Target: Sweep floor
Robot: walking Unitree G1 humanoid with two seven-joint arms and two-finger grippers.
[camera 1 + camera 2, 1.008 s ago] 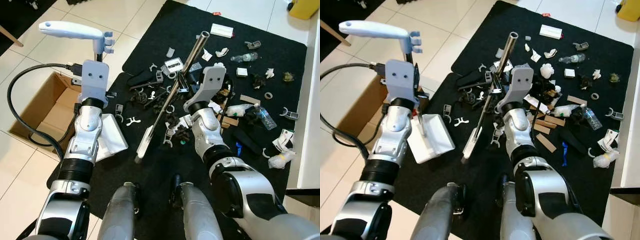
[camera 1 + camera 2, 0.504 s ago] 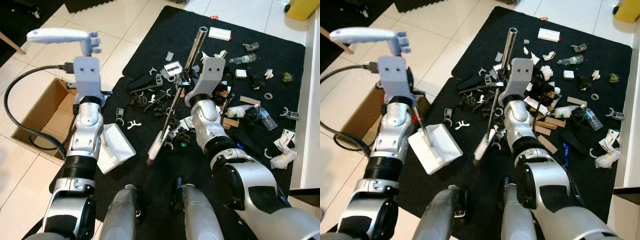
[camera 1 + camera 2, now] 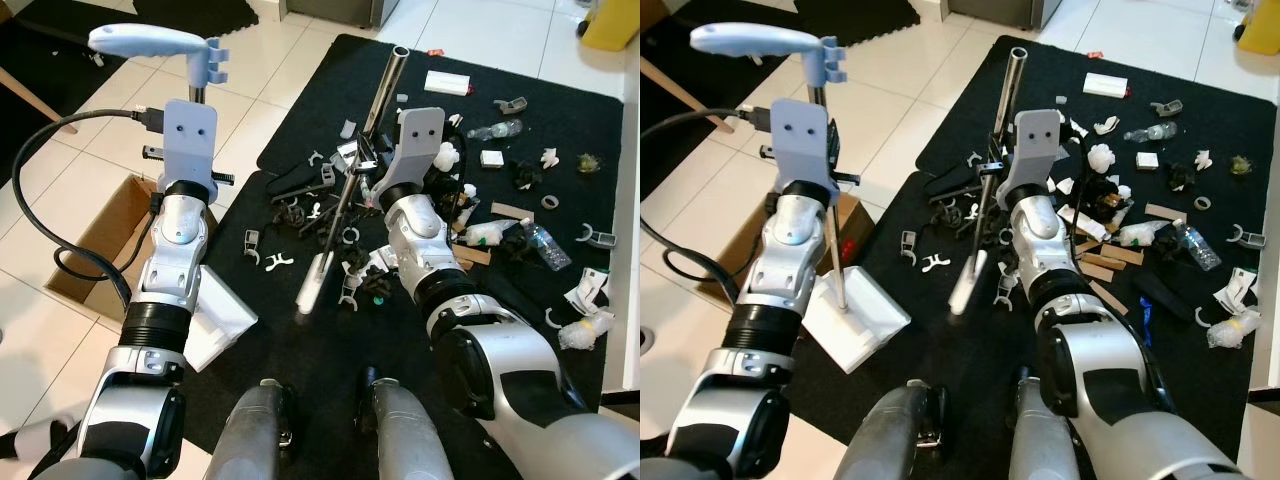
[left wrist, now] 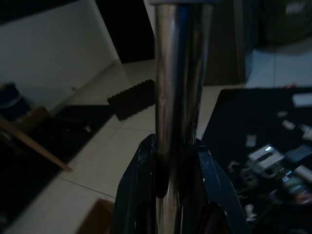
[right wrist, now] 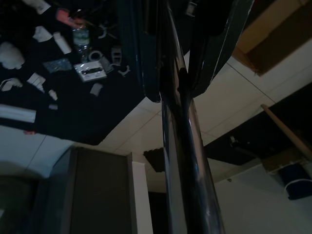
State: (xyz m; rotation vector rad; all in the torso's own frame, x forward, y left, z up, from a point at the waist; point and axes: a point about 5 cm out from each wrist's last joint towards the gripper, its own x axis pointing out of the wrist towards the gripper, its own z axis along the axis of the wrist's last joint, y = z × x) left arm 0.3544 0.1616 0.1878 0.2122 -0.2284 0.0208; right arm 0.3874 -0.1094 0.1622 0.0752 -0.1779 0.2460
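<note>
Gripping the dustpan pole [image 4: 181, 112], left gripper [image 4: 175, 161] beside cardboard box [image 3: 95, 235].

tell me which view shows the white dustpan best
The right eye view: the whole white dustpan shows flat on the black mat, with its thin rod rising to the left gripper. In the left eye view the left arm covers part of it. The left wrist view shows just its metal handle between the black fingers.

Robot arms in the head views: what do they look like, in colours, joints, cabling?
Both arms are silver metal with black ribbed joint bands. Each wrist carries a lavender-grey plate with two dark screw holes: left arm, right arm. A black cable loops from the left wrist.
</note>
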